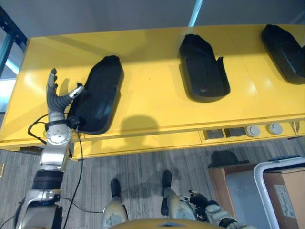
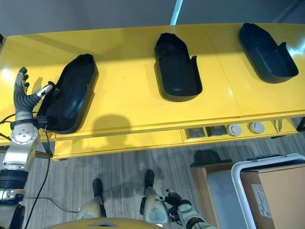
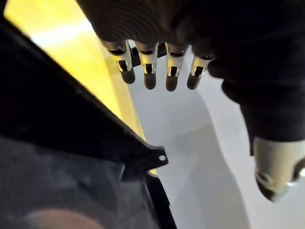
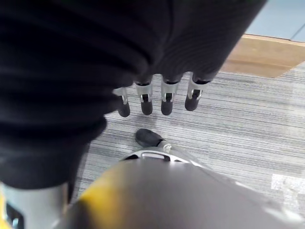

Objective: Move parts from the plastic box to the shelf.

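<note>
Three black moulded parts lie on the yellow shelf (image 1: 152, 100): one at the left (image 1: 97, 95), one in the middle (image 1: 202, 67), one at the far right (image 1: 283, 45). My left hand (image 1: 55, 98) is raised at the left part's outer edge, open, fingers straight, thumb tip against the part's rim. In the left wrist view its fingers (image 3: 150, 71) show straight against the grey background past the shelf's edge, beside the part's black edge (image 3: 62, 157). My right hand (image 1: 202, 200) hangs beside my leg, well above the floor, open, holding nothing; its fingers (image 4: 167, 100) point at the grey carpet.
A white-rimmed box (image 2: 236, 176) with a cardboard carton (image 2: 276, 191) in it stands on the floor at lower right, next to a wood-edged grey panel (image 2: 214, 186). Round white discs and small dark boxes sit on the lower shelf. A dark frame post (image 1: 9, 24) rises at the far left.
</note>
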`<state>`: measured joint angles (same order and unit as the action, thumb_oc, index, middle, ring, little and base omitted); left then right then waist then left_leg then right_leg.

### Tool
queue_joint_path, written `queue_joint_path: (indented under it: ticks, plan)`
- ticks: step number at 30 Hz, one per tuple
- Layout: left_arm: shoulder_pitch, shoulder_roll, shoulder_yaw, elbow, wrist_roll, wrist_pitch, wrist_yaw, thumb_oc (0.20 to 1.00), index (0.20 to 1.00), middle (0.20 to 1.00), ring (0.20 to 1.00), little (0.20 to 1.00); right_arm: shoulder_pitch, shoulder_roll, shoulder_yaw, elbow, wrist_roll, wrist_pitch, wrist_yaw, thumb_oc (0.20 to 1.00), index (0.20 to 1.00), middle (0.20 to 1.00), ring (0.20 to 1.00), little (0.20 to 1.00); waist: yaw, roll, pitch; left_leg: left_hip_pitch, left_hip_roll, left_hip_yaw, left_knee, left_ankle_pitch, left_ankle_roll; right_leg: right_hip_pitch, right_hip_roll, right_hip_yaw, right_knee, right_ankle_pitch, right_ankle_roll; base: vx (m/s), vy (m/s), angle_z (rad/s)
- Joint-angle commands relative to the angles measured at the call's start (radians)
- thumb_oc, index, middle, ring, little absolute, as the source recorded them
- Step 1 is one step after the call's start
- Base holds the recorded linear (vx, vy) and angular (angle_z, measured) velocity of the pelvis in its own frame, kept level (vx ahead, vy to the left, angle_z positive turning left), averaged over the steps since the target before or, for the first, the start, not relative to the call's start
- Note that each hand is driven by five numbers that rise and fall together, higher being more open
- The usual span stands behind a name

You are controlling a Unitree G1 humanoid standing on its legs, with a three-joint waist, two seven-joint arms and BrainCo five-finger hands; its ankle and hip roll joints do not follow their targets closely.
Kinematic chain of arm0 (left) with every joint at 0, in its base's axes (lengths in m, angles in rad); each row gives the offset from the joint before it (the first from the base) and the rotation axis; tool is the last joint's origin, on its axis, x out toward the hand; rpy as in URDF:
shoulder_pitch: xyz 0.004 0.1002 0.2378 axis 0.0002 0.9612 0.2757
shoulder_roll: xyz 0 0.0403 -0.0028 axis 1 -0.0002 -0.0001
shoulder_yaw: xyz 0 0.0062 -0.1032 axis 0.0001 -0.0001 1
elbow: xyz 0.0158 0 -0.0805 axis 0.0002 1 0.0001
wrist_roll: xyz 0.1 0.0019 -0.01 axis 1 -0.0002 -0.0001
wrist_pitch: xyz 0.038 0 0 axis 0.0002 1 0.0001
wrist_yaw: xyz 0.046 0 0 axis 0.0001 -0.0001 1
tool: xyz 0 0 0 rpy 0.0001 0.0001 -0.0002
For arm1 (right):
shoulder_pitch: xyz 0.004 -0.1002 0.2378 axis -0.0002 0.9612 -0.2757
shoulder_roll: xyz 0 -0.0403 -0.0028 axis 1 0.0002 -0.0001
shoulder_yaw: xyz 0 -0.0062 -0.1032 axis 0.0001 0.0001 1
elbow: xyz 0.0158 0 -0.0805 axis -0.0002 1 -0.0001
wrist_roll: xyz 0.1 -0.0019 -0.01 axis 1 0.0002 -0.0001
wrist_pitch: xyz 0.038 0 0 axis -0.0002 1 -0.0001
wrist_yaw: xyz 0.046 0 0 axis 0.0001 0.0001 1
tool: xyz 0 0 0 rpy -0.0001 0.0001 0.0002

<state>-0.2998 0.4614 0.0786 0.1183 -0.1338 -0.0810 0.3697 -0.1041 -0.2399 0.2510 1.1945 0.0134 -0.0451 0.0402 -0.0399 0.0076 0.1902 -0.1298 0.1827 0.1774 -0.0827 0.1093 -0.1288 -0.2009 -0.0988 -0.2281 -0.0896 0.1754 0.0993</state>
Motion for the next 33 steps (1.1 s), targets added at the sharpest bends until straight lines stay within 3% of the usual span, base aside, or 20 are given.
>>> queue_joint_path:
  ticks: [1,14,17,19,20,21,25,28,33]
  plan:
    - [-0.006,0.008,0.018,-0.075,-0.121,-0.103,0.004,1.000,1.000,1.000,1.000,1.000,-0.005,0.045,0.015,0.037,0.029,-0.004,-0.017,1.000,1.000,1.000,1.000,1.000,-0.008,-0.022,-0.004,0.023,0.010,-0.053,-0.005,-0.074,0.015,0.076,-0.044,0.013,0.002,-0.159,0.048,0.00,0.000,0.00]
    - [0.145,-0.072,-0.008,-0.145,-0.311,-0.118,-0.073,1.000,1.000,1.000,1.000,1.000,0.000,0.028,-0.014,0.085,0.003,0.008,-0.018,1.000,1.000,1.000,1.000,1.000,0.015,0.009,-0.057,0.093,0.005,-0.071,-0.005,-0.088,0.015,0.178,-0.051,-0.014,0.002,-0.184,0.047,0.00,-0.001,0.02]
    - [0.190,-0.069,0.016,-0.197,-0.296,-0.123,-0.086,1.000,1.000,1.000,1.000,1.000,0.005,0.026,-0.029,0.101,0.000,0.009,-0.015,1.000,1.000,1.000,1.000,1.000,0.029,0.012,-0.079,0.112,0.002,-0.082,-0.005,-0.091,0.016,0.211,-0.056,-0.028,0.002,-0.191,0.048,-0.01,-0.002,0.19]
    - [0.251,-0.049,0.042,-0.292,-0.212,-0.142,-0.115,1.000,1.000,1.000,1.000,1.000,0.017,0.030,-0.042,0.112,0.007,0.005,-0.008,1.000,1.000,1.000,1.000,1.000,0.046,0.009,-0.098,0.133,-0.002,-0.095,-0.005,-0.096,0.017,0.245,-0.063,-0.043,0.002,-0.198,0.049,-0.02,0.005,0.12]
    - [0.270,-0.043,0.036,-0.321,-0.202,-0.150,-0.138,0.313,0.313,0.313,0.313,0.313,0.021,0.030,-0.042,0.115,0.008,0.004,-0.004,1.000,1.000,1.000,1.000,1.000,0.050,0.007,-0.103,0.139,-0.004,-0.100,-0.005,-0.098,0.018,0.256,-0.065,-0.047,0.002,-0.199,0.048,-0.01,0.005,0.11]
    - [0.288,-0.034,0.028,-0.345,-0.199,-0.159,-0.169,0.200,0.200,0.200,0.200,0.200,0.024,0.031,-0.042,0.119,0.006,0.004,0.000,1.000,1.000,1.000,1.000,1.000,0.055,0.007,-0.109,0.146,-0.005,-0.103,-0.005,-0.101,0.019,0.264,-0.068,-0.052,0.002,-0.200,0.047,0.01,0.009,0.24]
    - [0.397,0.022,-0.007,-0.416,-0.196,-0.167,-0.284,0.200,0.200,0.200,0.200,0.200,0.041,0.033,-0.063,0.137,-0.002,0.005,0.016,1.000,1.000,1.000,1.000,1.000,0.070,0.004,-0.121,0.169,-0.012,-0.115,-0.005,-0.108,0.019,0.303,-0.081,-0.082,0.008,-0.203,0.054,0.00,0.025,0.17]
    - [0.441,0.006,-0.051,-0.394,-0.240,-0.147,-0.326,0.200,0.200,0.200,0.200,0.200,0.050,0.035,-0.075,0.138,-0.005,0.004,0.024,1.000,1.000,1.000,1.000,1.000,0.074,0.003,-0.121,0.174,-0.023,-0.129,-0.005,-0.110,0.022,0.329,-0.094,-0.111,0.016,-0.205,0.058,0.00,0.033,0.25]
    - [0.491,0.053,-0.087,-0.350,-0.197,-0.113,-0.385,0.200,0.200,0.200,0.200,0.200,0.063,0.050,-0.054,0.119,-0.026,0.001,0.034,1.000,1.000,1.000,1.000,1.000,0.074,-0.004,-0.119,0.175,-0.026,-0.135,-0.005,-0.109,0.019,0.344,-0.097,-0.139,0.016,-0.204,0.060,0.00,0.006,0.35]
